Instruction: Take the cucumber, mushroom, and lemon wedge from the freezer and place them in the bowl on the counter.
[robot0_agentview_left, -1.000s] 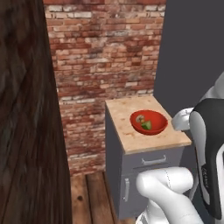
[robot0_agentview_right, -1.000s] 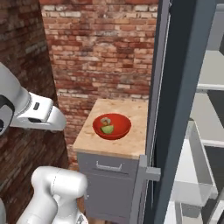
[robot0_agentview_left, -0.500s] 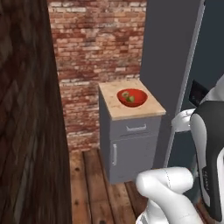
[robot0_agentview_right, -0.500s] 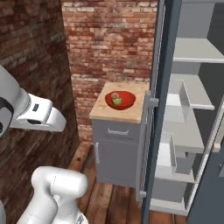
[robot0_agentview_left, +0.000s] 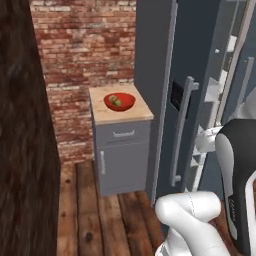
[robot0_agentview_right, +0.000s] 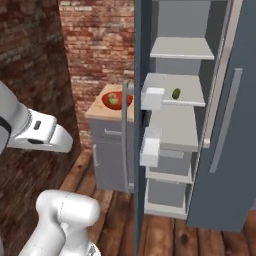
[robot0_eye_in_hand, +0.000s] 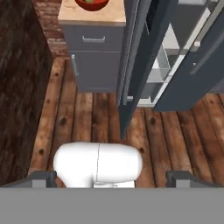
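The red bowl (robot0_agentview_left: 119, 102) sits near the middle of the beige wood-grain surface (robot0_agentview_left: 105, 114), which tops a grey cabinet (robot0_agentview_left: 122, 160) with a drawer and metal handles, set against a brick wall (robot0_agentview_left: 85, 45). Two small pieces lie inside the bowl, one lighter yellow-green and one darker, though they are too small to name with certainty. In the right base view the bowl (robot0_agentview_right: 116, 100) shows just past the edge of the freezer door.

The slate-blue freezer (robot0_agentview_right: 235, 125) stands just beside the cabinet with only its left door swung wide, baring its pale grey shelves. A small dark green cucumber (robot0_agentview_right: 176, 93) rests on the second shelf (robot0_agentview_right: 185, 90) from the top, towards its middle. Clear bins (robot0_agentview_right: 151, 98) hang on the inside of the left door.

In the hand view the hand (robot0_eye_in_hand: 112, 178) points down over the plank floor (robot0_eye_in_hand: 87, 118), its two dark fingertips (robot0_eye_in_hand: 42, 178) standing wide apart with nothing between them, well away from both the freezer and the bowl.
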